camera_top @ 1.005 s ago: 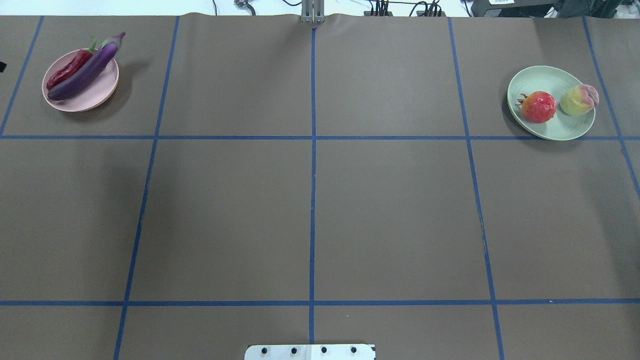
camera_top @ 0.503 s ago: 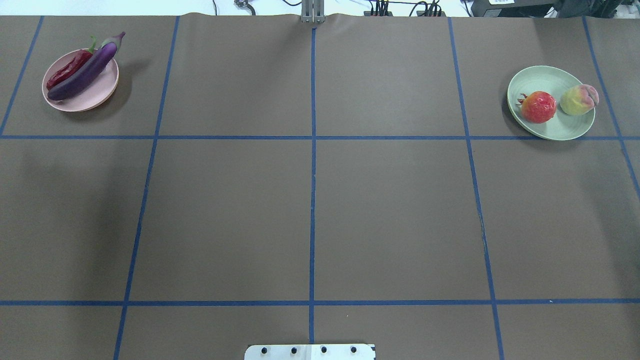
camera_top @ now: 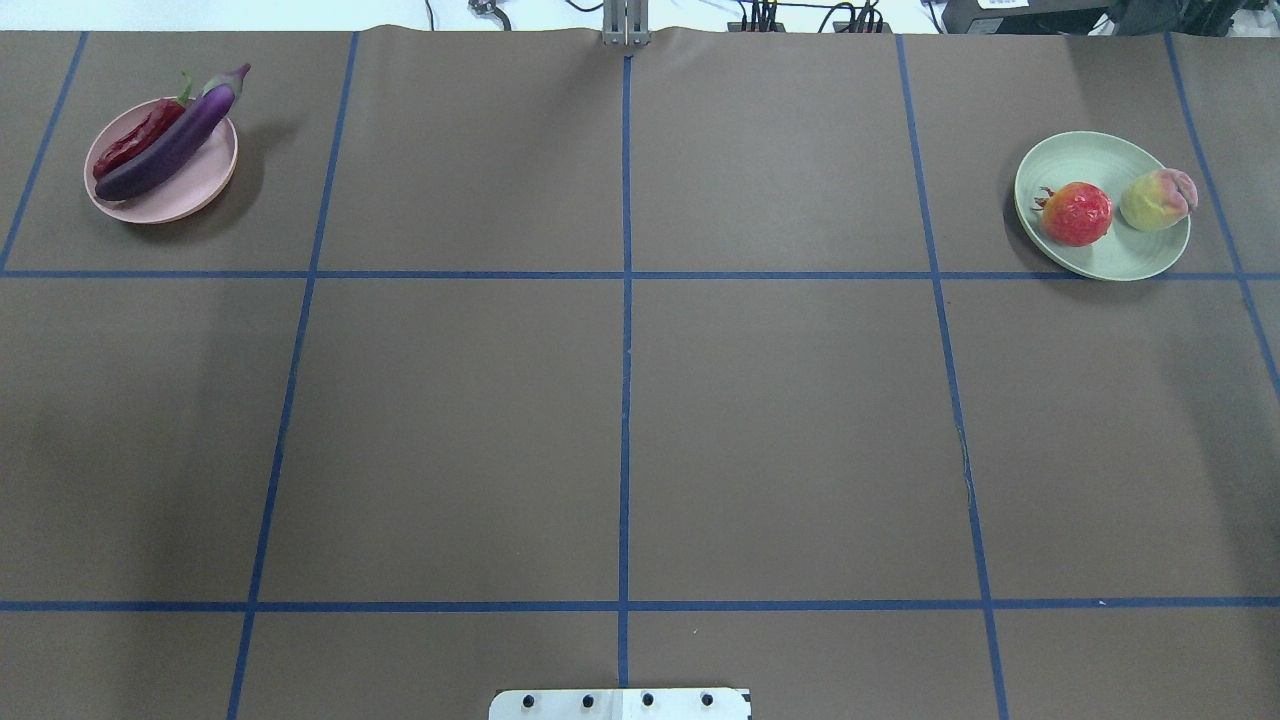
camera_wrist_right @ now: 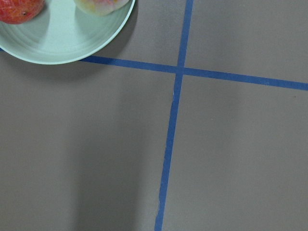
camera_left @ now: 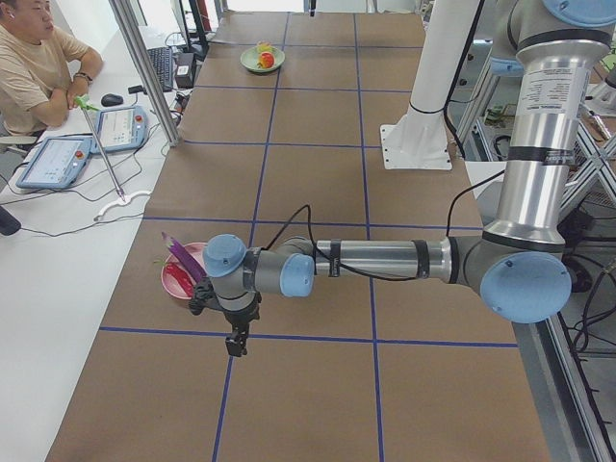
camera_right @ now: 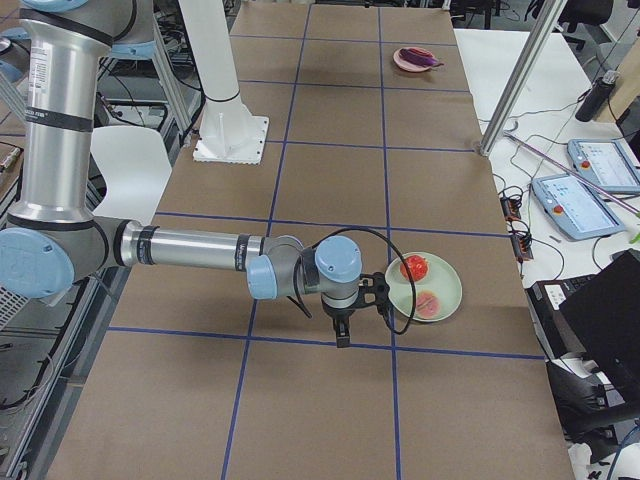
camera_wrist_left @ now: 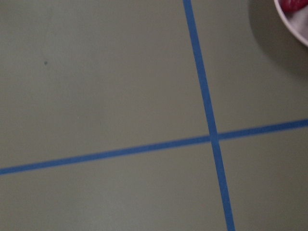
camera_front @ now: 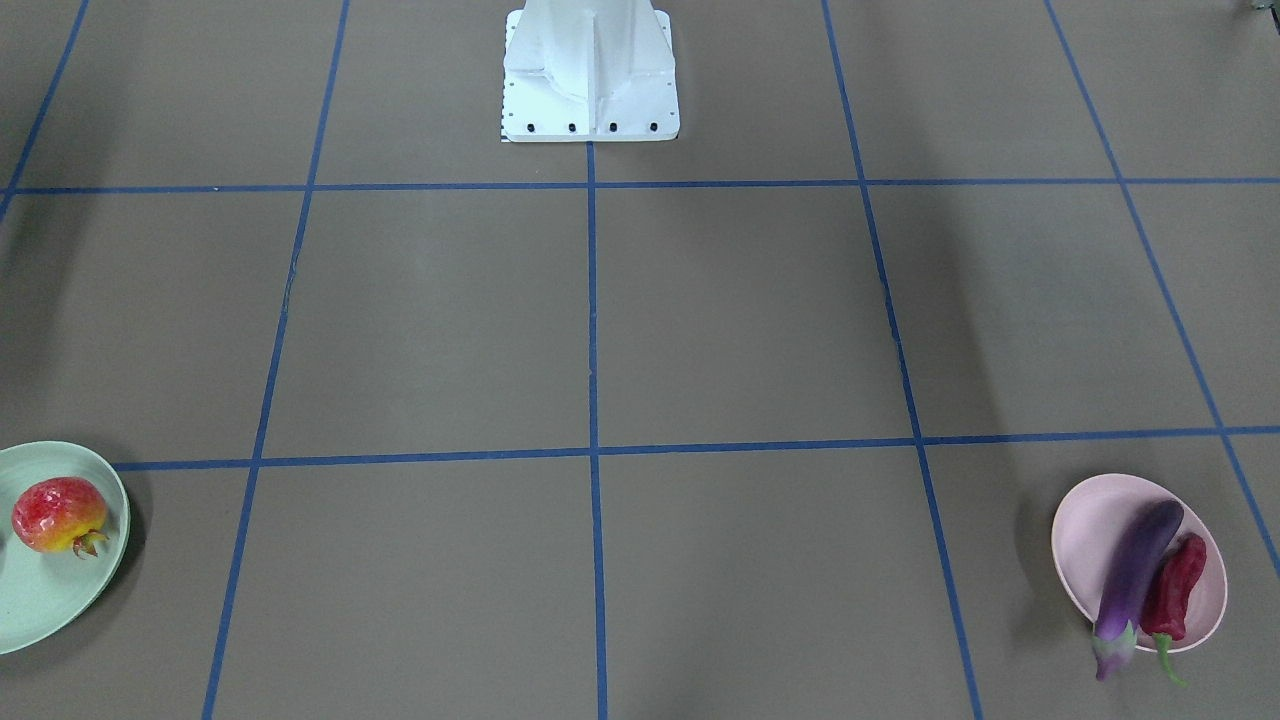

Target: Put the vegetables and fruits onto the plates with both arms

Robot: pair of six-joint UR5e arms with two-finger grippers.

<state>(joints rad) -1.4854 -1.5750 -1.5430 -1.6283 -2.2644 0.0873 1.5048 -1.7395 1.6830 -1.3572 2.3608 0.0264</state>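
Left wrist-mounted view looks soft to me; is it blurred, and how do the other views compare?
Left wrist-mounted view: yes, soft throughout, the blue tape edges fuzzy and the pink plate rim smeared. Right wrist-mounted view: sharp, green plate rim crisp, a faint shadow band lower left. Overhead exterior view: sharp, only soft shadows beside each plate.

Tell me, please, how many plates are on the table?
2. The pale pink plate, far left in the overhead view, holds the eggplant and chili; the pale green plate, far right, holds the red-and-yellow pomegranate and peach.
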